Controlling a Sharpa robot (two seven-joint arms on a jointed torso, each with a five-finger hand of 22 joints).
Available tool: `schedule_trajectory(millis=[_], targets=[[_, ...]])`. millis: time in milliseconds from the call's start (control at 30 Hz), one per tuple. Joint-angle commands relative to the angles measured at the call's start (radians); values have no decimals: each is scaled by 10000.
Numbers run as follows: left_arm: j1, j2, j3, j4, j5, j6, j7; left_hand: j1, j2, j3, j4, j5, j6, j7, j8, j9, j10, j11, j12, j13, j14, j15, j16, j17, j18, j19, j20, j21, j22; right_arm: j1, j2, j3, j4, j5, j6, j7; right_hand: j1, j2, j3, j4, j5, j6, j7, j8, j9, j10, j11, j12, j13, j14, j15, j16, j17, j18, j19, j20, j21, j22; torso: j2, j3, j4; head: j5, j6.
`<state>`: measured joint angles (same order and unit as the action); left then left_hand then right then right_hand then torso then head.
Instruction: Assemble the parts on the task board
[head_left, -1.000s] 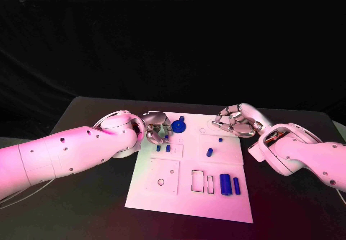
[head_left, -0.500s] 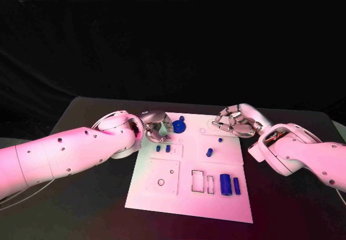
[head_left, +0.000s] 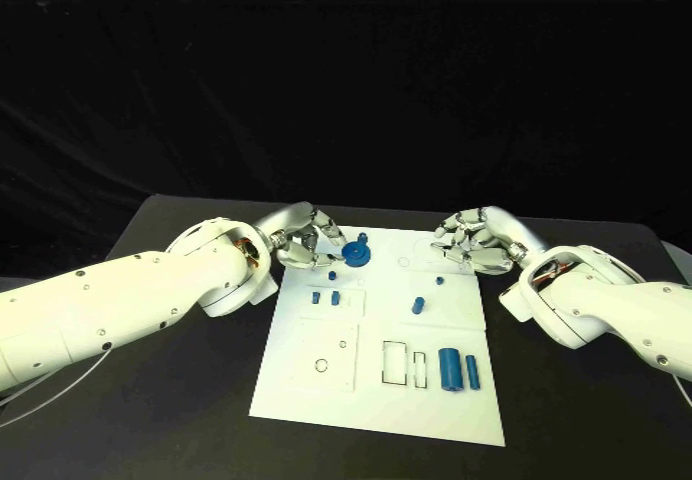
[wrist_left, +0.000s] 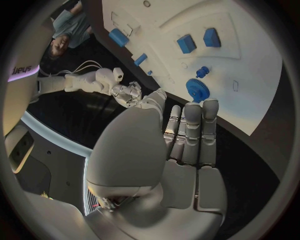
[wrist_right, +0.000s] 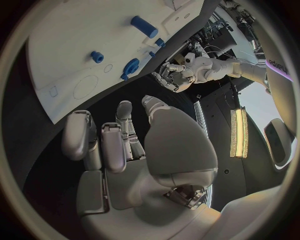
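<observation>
Head view: the white task board (head_left: 378, 400) lies mid-table, its blue gear (head_left: 355, 254) near the far edge; the left hand (head_left: 309, 246) hovers just beside the gear, fingers lightly curled and side by side, holding nothing; the right hand (head_left: 473, 243) hangs across the board's far corner from the gear, fingers curled, empty.

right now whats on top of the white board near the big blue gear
On the task board, the blue gear sits at the far end, a smaller blue part just beyond it. The left hand covers the board's far left corner.
</observation>
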<state>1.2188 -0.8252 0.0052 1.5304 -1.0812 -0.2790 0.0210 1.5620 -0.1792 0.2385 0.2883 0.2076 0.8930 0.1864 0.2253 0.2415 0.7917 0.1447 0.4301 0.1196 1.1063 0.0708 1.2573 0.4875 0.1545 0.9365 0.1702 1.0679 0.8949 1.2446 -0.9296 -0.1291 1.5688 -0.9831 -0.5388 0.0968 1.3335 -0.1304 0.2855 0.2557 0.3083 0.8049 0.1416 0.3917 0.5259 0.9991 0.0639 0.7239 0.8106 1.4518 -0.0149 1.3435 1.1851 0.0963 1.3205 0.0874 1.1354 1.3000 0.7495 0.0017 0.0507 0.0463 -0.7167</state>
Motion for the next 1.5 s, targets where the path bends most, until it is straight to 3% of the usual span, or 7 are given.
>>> schedule_trajectory(millis=[33,67,167,467,600,733,1500], targets=[[67,-192,31,35,3587,-723,1712,237,230,608,4,21,175,60,40,-25,315,7,158,-24,-417,-24,-358,-303,304,-678,-22,-587,-638,10,-30,1,-56,-703,639,-338,684,-146,654,-215,-141,39,93,-204,-135,-318,13,-1127,-874,-149,43,-485,-590,114,-227,57,-547,-190,-25,10,-18,8,19],[85,-287,36,44,4426,-665,1976,317,295,997,-5,18,188,13,22,-49,754,-75,371,24,-469,-88,-469,-391,313,-709,-67,-644,-664,25,-50,2,-63,-945,810,-426,845,-535,1371,-144,-440,266,180,-487,-332,-10,136,-2425,-2100,-78,121,-705,-761,130,-140,137,-742,-324,-23,10,-13,-12,37],[117,-528,43,51,6260,-381,2481,209,145,1462,-21,-5,275,-38,33,-65,1337,-209,661,89,-412,-190,-579,-511,318,-700,-150,-718,-704,107,-112,3,-65,-1812,1377,-743,990,-836,1978,-285,-949,625,248,-775,-500,297,230,-3776,-3399,171,215,-469,-370,55,189,200,-462,-155,-9,-2,-12,-33,80],[129,-995,-10,33,8904,188,3169,-185,-140,1731,-47,-28,474,-107,170,-15,1640,-313,765,97,-513,-254,-992,-745,303,-717,-224,-1026,-889,385,-177,5,46,-5617,2809,-2016,802,-1169,2156,-411,-1314,1083,73,-1013,-631,703,186,-4707,-4435,543,191,336,756,-174,814,181,656,559,-10,-29,-9,-218,137],[115,-1108,-76,83,9310,279,3289,-186,-137,1776,-68,-26,488,-115,185,-8,1688,-328,789,104,-508,-266,-1027,-765,306,-702,-233,-1059,-912,414,-133,5,136,-6863,3064,-2507,736,-1256,2152,-385,-1430,1179,62,-1100,-672,810,197,-4906,-4692,603,203,516,993,-250,1002,164,1040,807,11,-24,3,-519,104],[109,-1176,-108,157,9474,271,3373,-187,-147,1789,-77,-28,485,-111,187,-7,1703,-331,797,106,-504,-271,-1040,-773,306,-694,-237,-1071,-921,409,-53,4,189,-7479,3235,-2752,732,-1290,2155,-388,-1436,1205,60,-1132,-687,836,199,-4972,-4777,615,214,557,1046,-273,1058,152,1161,886,4,-30,-2,-636,89],[106,-1268,-133,285,9673,-23,3376,-182,-228,1935,-151,-20,279,-29,93,-44,1744,-302,835,115,-435,-265,-1125,-829,302,-595,-261,-1157,-990,117,381,-18,389,-8190,3684,-2997,954,-1245,2586,-588,-1395,1519,50,-1300,-769,1211,181,-5297,-5314,685,217,806,1372,-395,1323,116,1779,1310,13,-5,-4,-575,-13]])
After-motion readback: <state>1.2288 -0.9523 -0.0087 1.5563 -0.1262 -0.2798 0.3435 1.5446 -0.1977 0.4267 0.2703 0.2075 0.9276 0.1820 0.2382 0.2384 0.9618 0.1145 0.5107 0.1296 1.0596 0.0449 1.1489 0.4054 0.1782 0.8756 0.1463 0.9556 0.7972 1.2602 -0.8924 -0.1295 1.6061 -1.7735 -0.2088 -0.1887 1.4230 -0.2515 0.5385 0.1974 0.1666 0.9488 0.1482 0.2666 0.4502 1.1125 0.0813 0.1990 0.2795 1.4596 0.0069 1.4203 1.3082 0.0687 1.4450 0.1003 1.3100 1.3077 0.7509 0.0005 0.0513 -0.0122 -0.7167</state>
